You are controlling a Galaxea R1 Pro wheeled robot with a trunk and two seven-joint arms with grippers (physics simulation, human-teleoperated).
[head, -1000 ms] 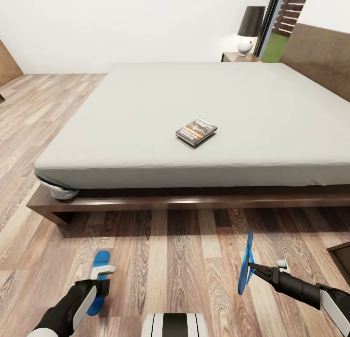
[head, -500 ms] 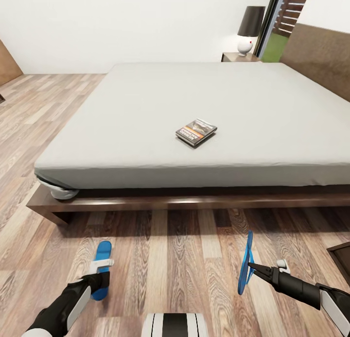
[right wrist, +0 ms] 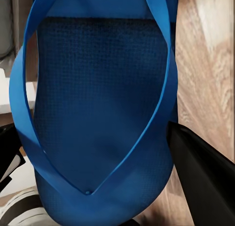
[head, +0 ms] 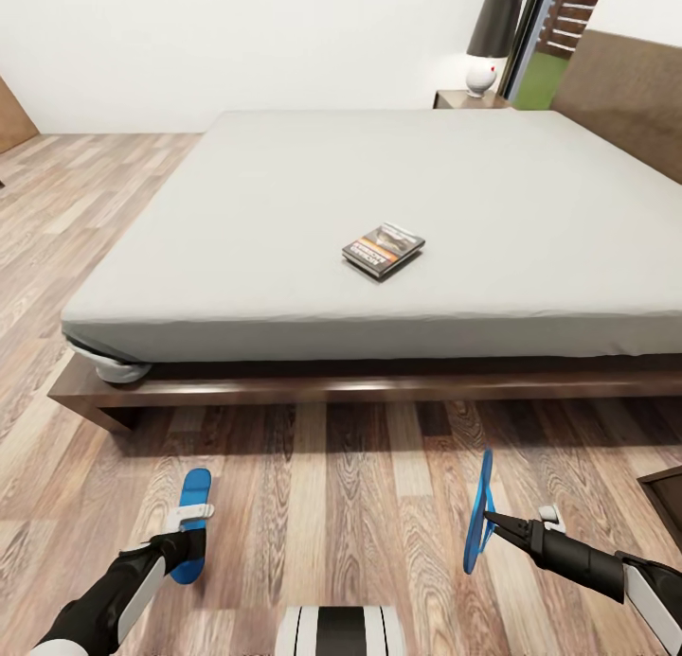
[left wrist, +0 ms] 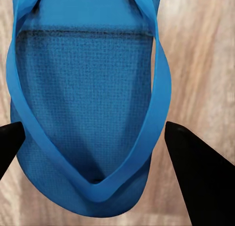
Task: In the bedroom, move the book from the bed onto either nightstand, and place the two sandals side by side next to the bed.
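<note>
On the pale grey mattress of the bed [head: 284, 211], seen from the head camera, the book [head: 383, 250] lies flat near the middle of the near edge. Far behind, by the window, a nightstand [head: 466, 99] carries a lamp [head: 490, 45]. Down over the wood-plank floor [head: 332, 486], the left gripper [head: 189, 522] holds a blue sandal [head: 190, 519] flat, while the right gripper [head: 489, 521] pinches the second sandal [head: 479, 512], held on edge clear of the planks.

Through the left wrist camera, the flat sandal [left wrist: 85, 113] is held above the planks with its strap loop between the two dark fingertips [left wrist: 196, 172], which grip it from either side.

Through the right wrist camera, the other sandal [right wrist: 100, 108] sits close between the fingers [right wrist: 205, 182], strap facing the lens, floor showing beyond one edge.
</note>
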